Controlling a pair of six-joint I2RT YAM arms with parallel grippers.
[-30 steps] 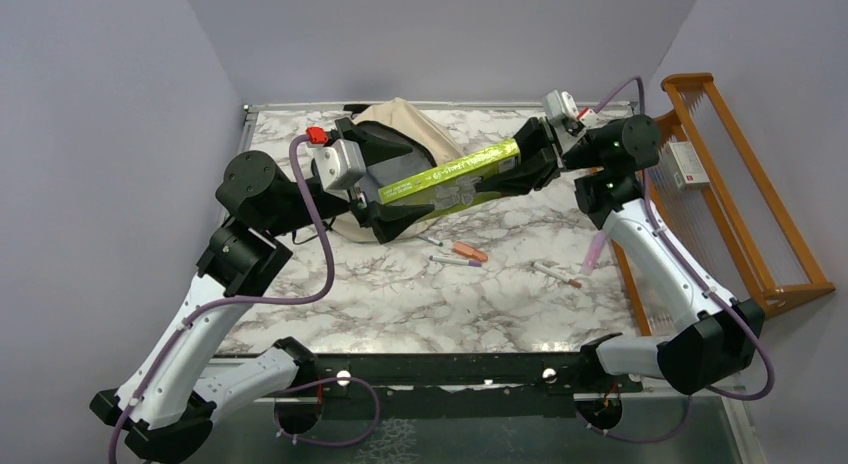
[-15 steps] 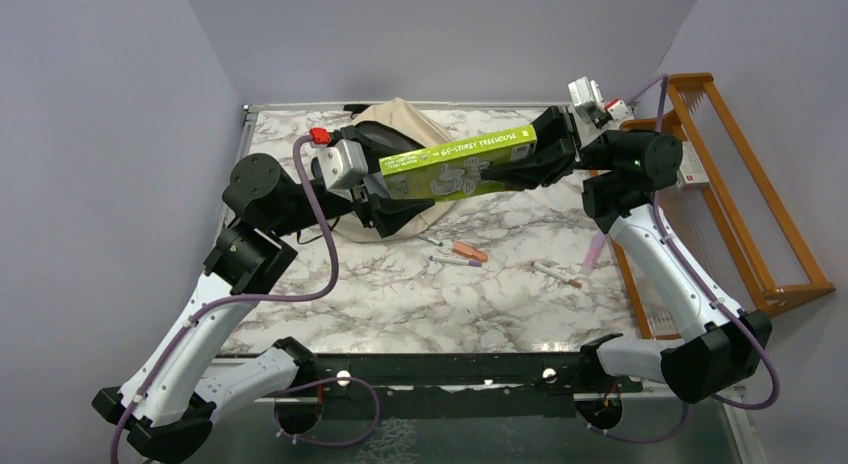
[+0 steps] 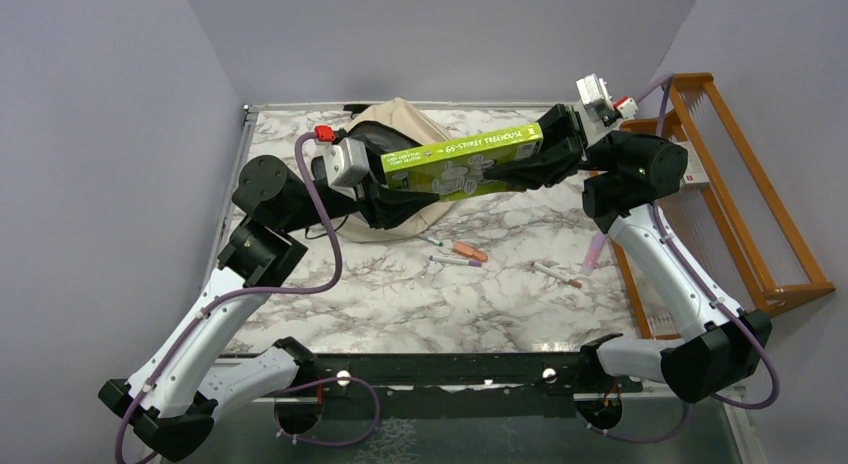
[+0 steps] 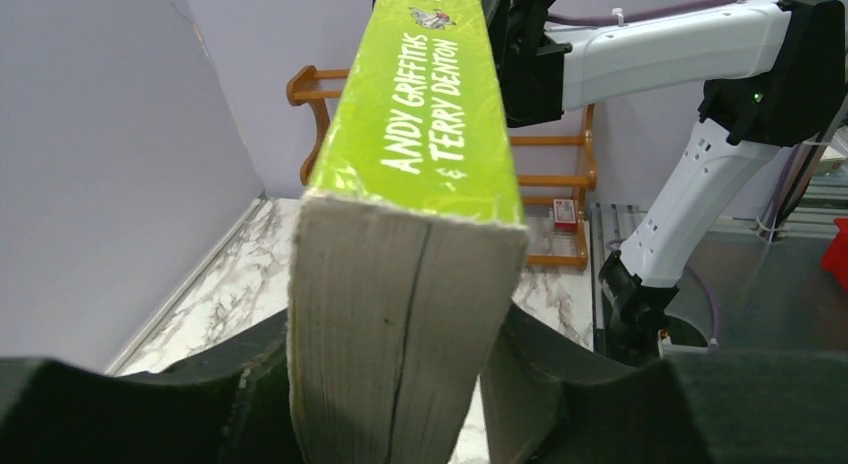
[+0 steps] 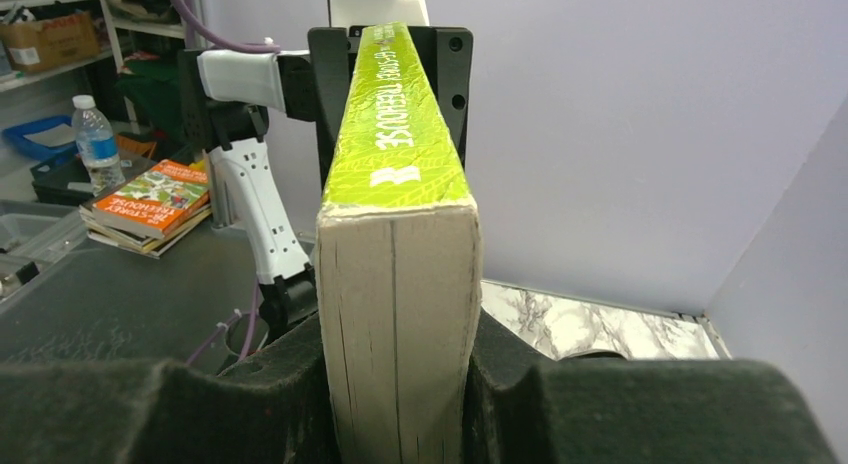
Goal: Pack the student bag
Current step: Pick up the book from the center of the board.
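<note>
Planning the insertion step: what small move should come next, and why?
Probably close the left fingers on the green book, then let the right ones go: the left fingers are still closing around one end while the right fingers clamp the other, holding it in the air over the bag, not yet inside.

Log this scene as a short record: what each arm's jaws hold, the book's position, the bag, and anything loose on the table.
left jaws: still closing around one end of the green book
right jaws: shut on its other end
book position: raised, spine up, spanning between both arms
student bag: far side of the table, partly behind the book
loose items: pens and an orange marker on the table
</note>
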